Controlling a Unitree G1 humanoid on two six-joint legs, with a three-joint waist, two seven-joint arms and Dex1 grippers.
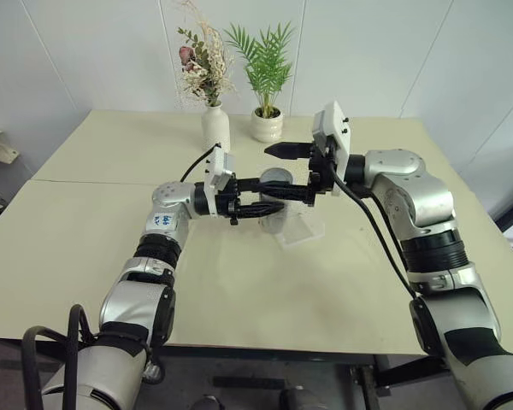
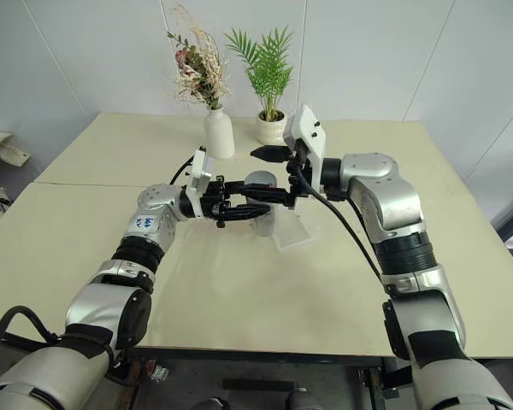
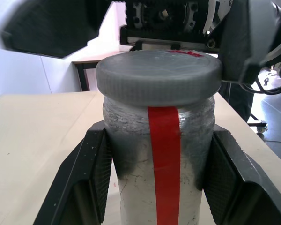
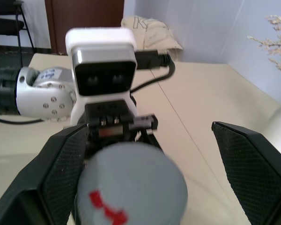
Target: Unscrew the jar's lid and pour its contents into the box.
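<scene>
While the left gripper clamps the small clear red-striped jar just above the shallow clear plastic box, the right gripper straddles the round grey lid, released. Closing off-centre could skid off the lid or twist the jar loose.

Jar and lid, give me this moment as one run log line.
left gripper: shut on jar | right gripper: open around lid | lid: still on | box: on table
</scene>
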